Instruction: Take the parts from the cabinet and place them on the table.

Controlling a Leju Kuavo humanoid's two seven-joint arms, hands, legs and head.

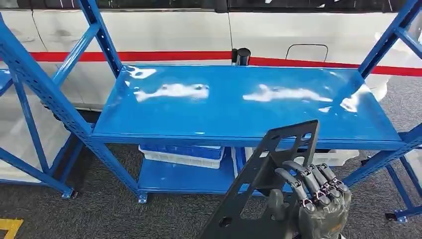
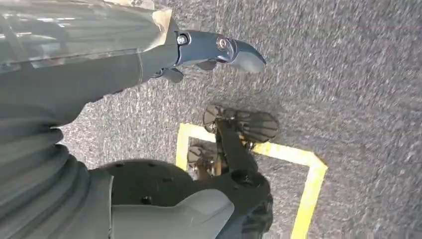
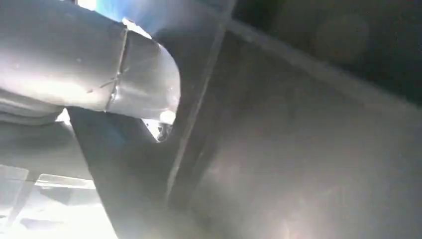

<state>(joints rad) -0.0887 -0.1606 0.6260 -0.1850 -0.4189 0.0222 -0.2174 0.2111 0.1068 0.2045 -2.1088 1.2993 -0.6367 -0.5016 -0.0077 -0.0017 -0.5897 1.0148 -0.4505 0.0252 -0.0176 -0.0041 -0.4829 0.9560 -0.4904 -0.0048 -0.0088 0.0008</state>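
Note:
My right hand (image 1: 318, 199) grips a flat black metal part (image 1: 268, 174) with cut-out holes, holding it upright and tilted in front of the blue table (image 1: 239, 102). Its dark fingers wrap over the part's right edge. The right wrist view is close on the same black part (image 3: 298, 149), with the grey thumb (image 3: 99, 69) pressed against it. The blue table top is bare and glossy. My left hand (image 2: 149, 55) hangs down over the grey carpet with nothing in it, and one dark finger (image 2: 229, 50) sticks out straight.
Blue rack uprights (image 1: 45, 94) stand left and right of the table. White and blue bins (image 1: 181, 154) sit on the lower shelf. A white vehicle with a red stripe (image 1: 199, 56) stands behind. Yellow floor tape (image 2: 308, 189) marks the carpet.

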